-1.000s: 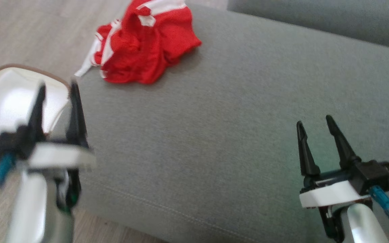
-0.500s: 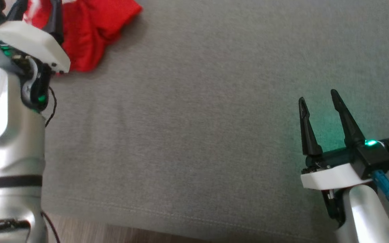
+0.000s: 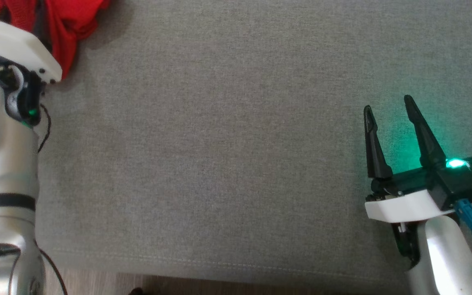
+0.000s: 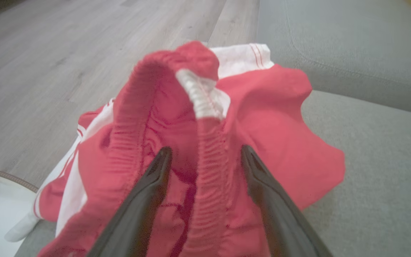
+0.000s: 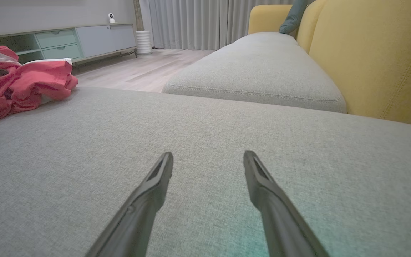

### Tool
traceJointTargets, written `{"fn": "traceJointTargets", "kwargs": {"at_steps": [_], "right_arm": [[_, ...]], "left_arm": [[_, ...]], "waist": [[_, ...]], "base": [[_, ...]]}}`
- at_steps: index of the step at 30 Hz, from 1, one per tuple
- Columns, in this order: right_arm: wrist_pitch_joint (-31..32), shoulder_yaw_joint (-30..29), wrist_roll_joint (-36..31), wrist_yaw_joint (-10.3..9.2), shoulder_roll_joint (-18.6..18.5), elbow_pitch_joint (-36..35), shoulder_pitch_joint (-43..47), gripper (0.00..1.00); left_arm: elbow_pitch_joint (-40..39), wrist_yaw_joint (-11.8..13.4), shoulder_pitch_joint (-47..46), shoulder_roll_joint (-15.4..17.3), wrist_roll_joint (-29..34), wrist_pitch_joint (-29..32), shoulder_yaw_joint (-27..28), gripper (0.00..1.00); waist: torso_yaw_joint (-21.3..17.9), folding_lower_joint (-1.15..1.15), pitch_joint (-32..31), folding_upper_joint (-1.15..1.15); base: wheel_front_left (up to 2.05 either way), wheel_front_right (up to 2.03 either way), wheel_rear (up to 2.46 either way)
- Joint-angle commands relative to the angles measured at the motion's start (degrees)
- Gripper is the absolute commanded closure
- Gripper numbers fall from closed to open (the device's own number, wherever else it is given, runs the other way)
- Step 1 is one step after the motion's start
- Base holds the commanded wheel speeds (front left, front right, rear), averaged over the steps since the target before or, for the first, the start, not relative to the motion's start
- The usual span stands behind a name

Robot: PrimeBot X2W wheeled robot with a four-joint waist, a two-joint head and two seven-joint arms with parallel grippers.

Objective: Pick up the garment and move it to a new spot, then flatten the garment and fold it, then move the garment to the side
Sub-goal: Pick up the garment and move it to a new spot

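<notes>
At the far left corner of the grey sofa cushion [image 3: 219,143] lies the garment [image 4: 269,117], a crumpled red heap with white trim, close to the edge above the wooden floor [image 4: 48,71]. My left hand [image 4: 205,150] is spread wide, one finger on either side of a raised ridge of the ribbed waistband [image 4: 209,178]. I cannot tell whether the tips touch the cloth, and nothing is pinched. My right hand [image 3: 388,102] is spread too, over bare cushion and well apart from the heap.

I judge the step in hand to be the first pick-up. To do it well I should push in a little deeper so the ridge sits fully between the fingers, then press them together on the waistband itself, since that thick band should hold better than the thin cloth. I should lift straight up until the heap hangs free before carrying it toward the open middle of the cushion, so nothing drags.

No brand, label or writing can be read on the garment; the white parts show thin red stripes.
</notes>
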Motion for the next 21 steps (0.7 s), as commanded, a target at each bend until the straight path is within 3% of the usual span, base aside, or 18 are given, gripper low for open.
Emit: {"fn": "traceJointTargets", "kwargs": {"at_steps": [1, 2, 3, 4, 5, 12, 21], "right_arm": [[-0.5, 1.8, 0.0, 0.43, -0.2, -1.8, -0.4, 0.0], [-0.5, 1.9, 0.0, 0.43, -0.2, -1.7, -0.5, 0.0], [-0.5, 2.0, 0.1, 0.43, -0.2, -1.6, -0.5, 0.0], [-0.5, 2.1, 0.1, 0.43, -0.2, -1.5, -0.6, 0.0], [-0.5, 2.2, 0.2, 0.43, -0.2, -1.4, -0.7, 0.0], [-0.5, 2.6, 1.4, 0.43, -0.2, -0.5, -0.9, 0.0], [-0.5, 3.0, 3.8, 0.43, -0.2, 0.5, -0.4, 0.0]], "left_arm": [[-1.1, 0.2, -3.0, 3.6, 0.0, -1.6, 1.6, 0.0], [-0.9, 0.1, -3.5, 3.7, 0.0, -2.7, 1.5, 0.15], [-0.8, 0.1, -4.1, 3.8, 0.1, -3.8, 1.4, 0.55], [-0.9, -0.2, -4.7, 3.8, 0.0, -5.2, 1.3, 0.87], [-0.7, -0.4, -5.2, 3.9, -0.2, -6.4, 1.4, 1.0], [1.0, -1.8, -7.4, 4.6, -0.5, -10.8, 0.4, 1.0], [-2.5, -3.2, -10.7, 4.8, 2.7, -11.5, -6.8, 1.0]], "waist": [[-0.2, 0.0, 0.1, 0.0], [-0.3, 0.0, 0.1, 0.0], [-0.4, 0.0, 0.1, 0.0], [-0.5, 0.0, 0.0, 0.0], [-0.6, 0.0, -0.1, 0.0], [-1.6, 0.0, -2.6, 0.0], [-2.9, 0.0, -8.2, 0.0]], "base": [[0.0, 0.0, 0.0], [0.0, 0.0, 0.0], [0.0, 0.0, 0.0], [0.0, 0.0, 0.0], [0.0, 0.0, 0.0], [0.0, 0.0, 0.0], [0.0, 0.0, 0.0]]}}
